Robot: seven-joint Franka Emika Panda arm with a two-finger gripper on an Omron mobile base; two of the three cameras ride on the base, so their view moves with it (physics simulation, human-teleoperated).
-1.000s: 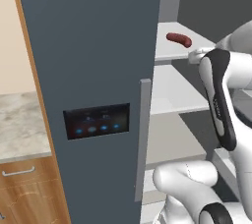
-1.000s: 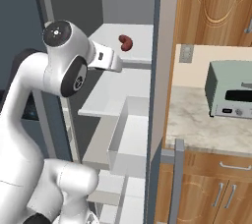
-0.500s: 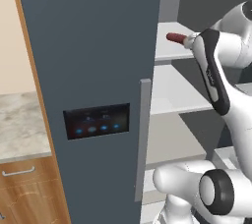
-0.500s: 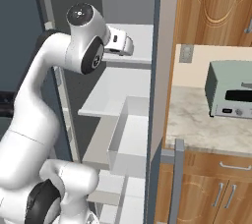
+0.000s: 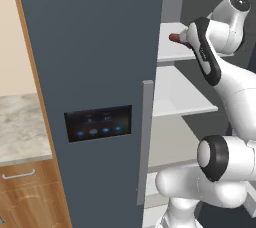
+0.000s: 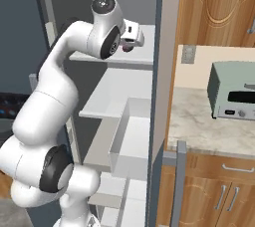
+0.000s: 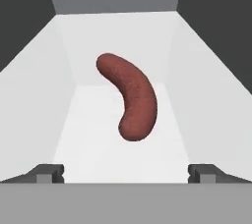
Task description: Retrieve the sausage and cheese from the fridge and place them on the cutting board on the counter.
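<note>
The short, curved reddish-brown sausage [image 7: 130, 97] with rounded ends lies on a white shelf [image 7: 98, 144] of the dark slate-grey fridge [image 5: 90, 47], untouched ahead of the spread, empty pincer [image 7: 126, 174].

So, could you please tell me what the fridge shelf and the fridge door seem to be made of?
Fridge shelf: looks like white plastic, smooth and matt, uniformly pale, though painted metal is possible. Fridge door: seems painted metal, a flat slate-grey with no grain; its handle is lighter grey, perhaps brushed metal.
</note>
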